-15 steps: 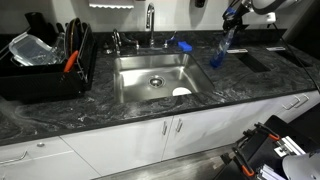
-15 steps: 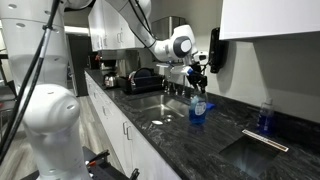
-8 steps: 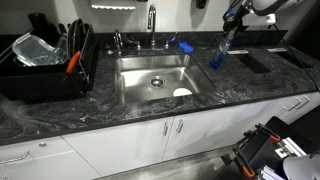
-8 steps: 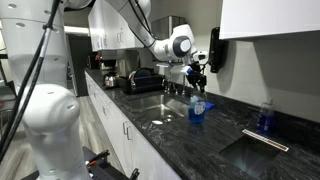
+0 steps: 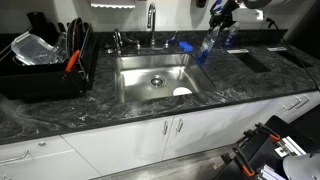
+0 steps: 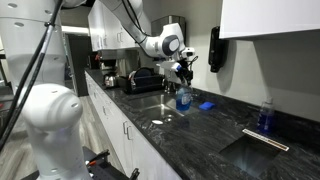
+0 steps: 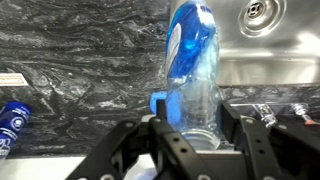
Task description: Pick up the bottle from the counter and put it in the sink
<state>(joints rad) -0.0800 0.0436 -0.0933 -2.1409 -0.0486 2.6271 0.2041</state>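
My claw (image 7: pixel 190 125) is clamped on the bottle (image 7: pixel 195 60), fingers (image 7: pixel 128 145) either side of its upper part. In an exterior view the bottle (image 5: pixel 208 45) hangs tilted under the claw (image 5: pixel 222 12), base toward the sink (image 5: pixel 150 78). It is over the counter (image 5: pixel 240 85) right at the sink's rim, on the side away from the dish rack (image 5: pixel 40 70). Base looks clear of the stone, can't confirm. Wrist view: the bottle's far end is over the counter beside the sink rim, drain (image 7: pixel 258 10) in the top corner. Small flat blue thing (image 6: pixel 206 104) lies on the counter near the bottle. White round item (image 5: pixel 181 92) sits in the sink's front corner. Second blue bottle (image 6: pixel 264 117) stands well apart along the counter. Faucet (image 5: pixel 150 20) is at the sink's back edge.
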